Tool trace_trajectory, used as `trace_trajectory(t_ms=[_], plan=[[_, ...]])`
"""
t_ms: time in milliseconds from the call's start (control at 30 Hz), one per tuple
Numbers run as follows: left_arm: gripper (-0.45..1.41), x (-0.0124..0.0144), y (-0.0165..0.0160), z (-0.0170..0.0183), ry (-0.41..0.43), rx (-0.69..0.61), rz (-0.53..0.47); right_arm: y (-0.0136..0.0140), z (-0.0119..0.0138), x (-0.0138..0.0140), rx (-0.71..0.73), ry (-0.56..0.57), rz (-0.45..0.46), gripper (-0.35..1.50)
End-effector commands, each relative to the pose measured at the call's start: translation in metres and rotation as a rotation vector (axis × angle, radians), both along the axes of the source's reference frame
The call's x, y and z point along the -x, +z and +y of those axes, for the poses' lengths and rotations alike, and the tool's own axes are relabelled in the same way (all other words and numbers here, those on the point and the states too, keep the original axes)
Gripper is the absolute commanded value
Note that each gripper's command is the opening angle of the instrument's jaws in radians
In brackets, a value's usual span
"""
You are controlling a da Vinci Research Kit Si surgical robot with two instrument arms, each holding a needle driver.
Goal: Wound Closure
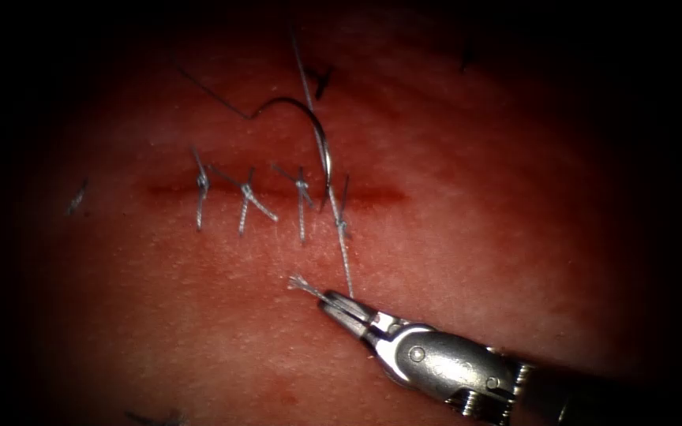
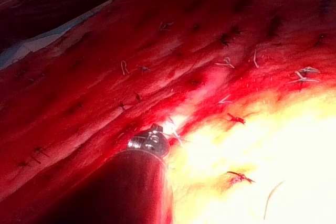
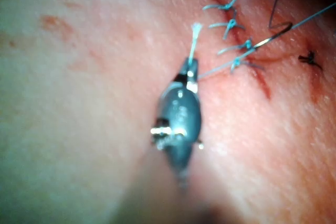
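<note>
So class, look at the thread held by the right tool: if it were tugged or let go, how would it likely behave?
The thread probably is floppy: beyond the needle it curves loosely over the tissue. It looks light, and its frayed end suggests it could fray further. Between the right gripper, shut on it, and the cut it runs straight, so a tug would likely reach the stitch.

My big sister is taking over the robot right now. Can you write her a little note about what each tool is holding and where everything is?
Right tool: fingers shut on the thin grey thread near its frayed end, below the cut.
Left tool: over the tissue; what it holds cannot be told.
Curved steel needle: lying free on the red pork tissue above the cut, held by neither tool. Its tip end reaches down to the cut, and whether it enters the tissue cannot be told.
Done: four knotted grey stitches cross the dark horizontal cut.
Left: the cut's right end is open, with no stitch.
</note>
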State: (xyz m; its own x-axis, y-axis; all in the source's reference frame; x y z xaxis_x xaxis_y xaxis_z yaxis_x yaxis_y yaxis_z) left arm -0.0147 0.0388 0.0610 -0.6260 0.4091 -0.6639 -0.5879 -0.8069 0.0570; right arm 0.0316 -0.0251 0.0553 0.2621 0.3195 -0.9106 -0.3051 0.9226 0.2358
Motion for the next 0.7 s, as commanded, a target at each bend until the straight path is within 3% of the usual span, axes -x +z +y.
trace_trajectory(t_ms=[33, 67, 100, 133, 267, 367, 700], plan=[[-0.45, 0.0008, -0.0001, 0.0008, 0.004, 0.002, -0.016, 0.0002, 0.0007, -0.0009, -0.002, 0.058, 0.000, -0.35], [-0.45, 0.0010, -0.0004, 0.0003, 0.008, -0.002, -0.027, -0.0001, 0.0013, -0.0009, -0.002, 0.097, -0.009, 0.29], [-0.45, 0.0011, -0.0007, 0.0000, 0.013, -0.006, -0.038, -0.0004, 0.0018, -0.0008, -0.002, 0.120, -0.007, 0.81], [-0.45, 0.0013, -0.0010, -0.0003, 0.016, -0.010, -0.047, -0.0008, 0.0023, -0.0006, -0.002, 0.145, -0.004, 1.06], [-0.45, 0.0020, -0.0032, -0.0016, 0.025, -0.033, -0.075, -0.0035, 0.0046, 0.0004, -0.013, 0.216, -0.012, 1.33], [-0.45, 0.0027, -0.0060, -0.0025, 0.035, -0.049, -0.095, -0.0058, 0.0072, 0.0010, -0.017, 0.164, -0.011, 1.46], [-0.45, 0.0050, -0.0141, -0.0052, 0.066, -0.046, -0.111, -0.0084, 0.0116, 0.0015, -0.057, 0.164, -0.014, 1.48]])
